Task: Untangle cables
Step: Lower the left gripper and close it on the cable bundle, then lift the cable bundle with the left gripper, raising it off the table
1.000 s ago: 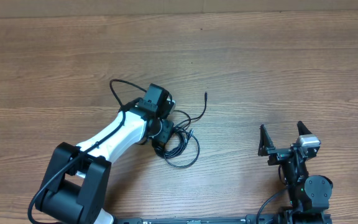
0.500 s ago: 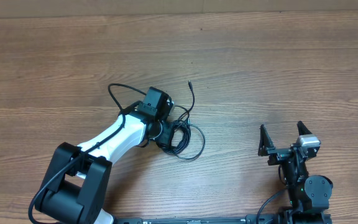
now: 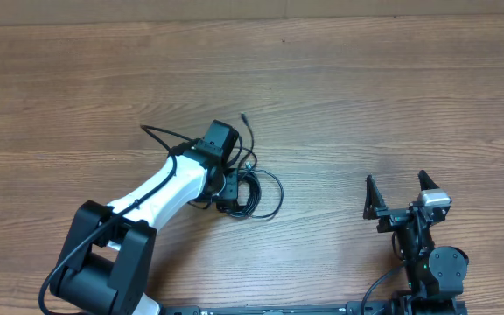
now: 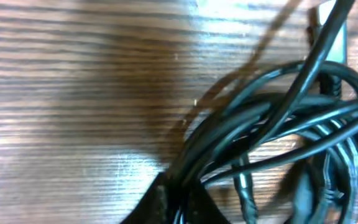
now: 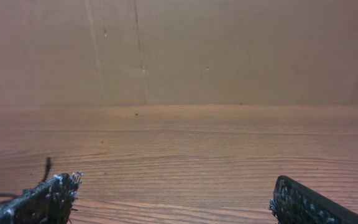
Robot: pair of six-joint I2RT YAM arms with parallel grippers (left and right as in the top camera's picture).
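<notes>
The cables (image 3: 254,189) are thin black wires lying in a tangled coil on the wooden table, left of centre. One loose plug end (image 3: 245,116) points toward the far side. A thin loop (image 3: 152,133) sticks out to the right. My left gripper (image 3: 228,190) is down on the coil's left side. In the left wrist view the cables (image 4: 278,124) fill the right half, and my left gripper (image 4: 179,202) is pinched on a few strands. My right gripper (image 3: 401,194) stands open and empty far to the right, its fingers (image 5: 48,196) wide apart.
Bare wooden tabletop (image 3: 366,96) surrounds the coil. The left arm's white link (image 3: 160,188) stretches from its black base (image 3: 103,262) at the near left. A brown wall (image 5: 179,50) rises beyond the table's far edge.
The loose plug end has swung left and toward the far side. The coil has been drawn a little left and tighter. The left jaws closed, then eased slightly. The right arm has not moved.
</notes>
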